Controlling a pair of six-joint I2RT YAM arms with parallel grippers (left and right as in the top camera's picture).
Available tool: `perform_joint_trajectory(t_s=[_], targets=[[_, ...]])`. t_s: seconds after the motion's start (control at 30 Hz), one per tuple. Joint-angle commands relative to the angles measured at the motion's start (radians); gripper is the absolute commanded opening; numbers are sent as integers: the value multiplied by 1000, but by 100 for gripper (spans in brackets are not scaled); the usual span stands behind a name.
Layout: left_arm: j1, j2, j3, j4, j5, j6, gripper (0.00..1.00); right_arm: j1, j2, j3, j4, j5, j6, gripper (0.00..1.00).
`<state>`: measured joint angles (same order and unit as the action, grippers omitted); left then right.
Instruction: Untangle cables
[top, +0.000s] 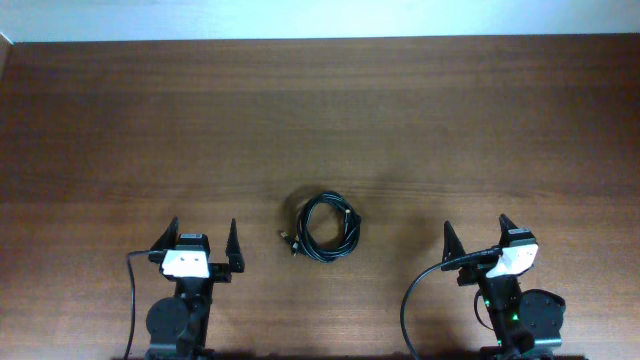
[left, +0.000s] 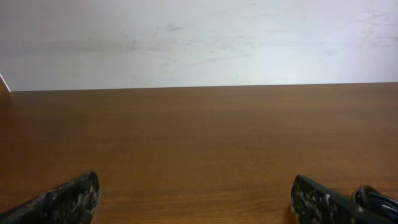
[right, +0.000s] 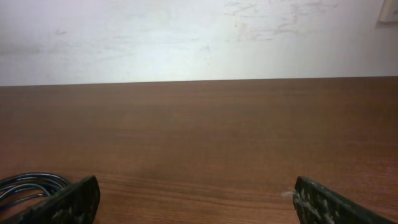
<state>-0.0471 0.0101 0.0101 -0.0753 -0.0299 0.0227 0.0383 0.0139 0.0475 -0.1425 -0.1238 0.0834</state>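
The cables (top: 326, 226) lie as a small black coil with metallic plug ends on the brown table, between my two arms near the front. My left gripper (top: 203, 234) is open and empty, left of the coil and apart from it. My right gripper (top: 476, 232) is open and empty, right of the coil. A bit of the coil shows at the lower right edge of the left wrist view (left: 376, 198) and at the lower left edge of the right wrist view (right: 28, 185). The open fingers frame bare wood in both wrist views (left: 194, 193) (right: 196, 196).
The wooden table (top: 320, 120) stretches back to a white wall (left: 199, 37). Each arm's thick black wire (top: 410, 305) hangs by its base at the front edge.
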Motion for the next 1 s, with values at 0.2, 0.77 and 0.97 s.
perform_joint_trajectory(t_s=[0.2, 0.77, 0.97], targets=[[6, -2, -1, -8, 8, 16, 99, 7, -8, -8, 1, 2, 11, 99], [6, -2, -1, -8, 8, 16, 99, 7, -8, -8, 2, -10, 12, 99], [5, 72, 163, -122, 168, -36, 99, 7, 35, 226, -22, -139, 53, 99]])
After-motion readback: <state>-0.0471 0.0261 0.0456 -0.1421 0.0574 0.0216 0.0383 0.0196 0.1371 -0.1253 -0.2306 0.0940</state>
